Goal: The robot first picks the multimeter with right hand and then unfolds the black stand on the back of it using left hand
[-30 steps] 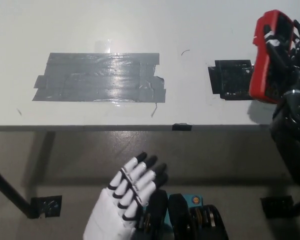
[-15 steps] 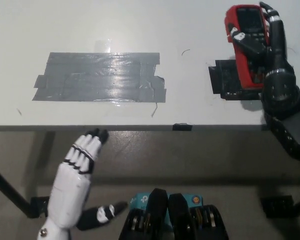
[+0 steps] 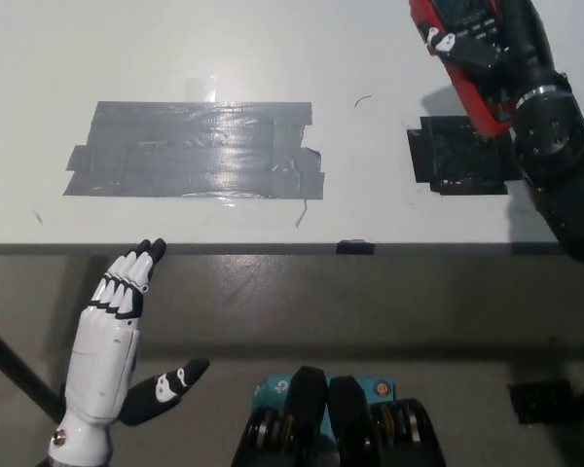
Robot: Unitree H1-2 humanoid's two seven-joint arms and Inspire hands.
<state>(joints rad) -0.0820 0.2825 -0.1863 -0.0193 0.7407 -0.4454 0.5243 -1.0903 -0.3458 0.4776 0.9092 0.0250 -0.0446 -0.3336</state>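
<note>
The red multimeter (image 3: 464,60) with a dark face is held over the white table's far right, tilted, its top cut off by the picture's upper edge. My black right hand (image 3: 501,44) is shut on it, fingers wrapped across its face and side. The black stand on its back is hidden. My white left hand (image 3: 117,331) is open with fingers straight and thumb spread, below the table's front edge at the lower left, far from the multimeter.
A large patch of grey tape (image 3: 200,151) covers the table's middle left. A black square pad (image 3: 457,156) lies on the table (image 3: 273,58) under the multimeter. The table's front edge (image 3: 273,247) crosses the picture, with floor below it.
The right hand has turned the multimeter and carried it left and farther away. The left hand has swung from the lower middle to the lower left.
</note>
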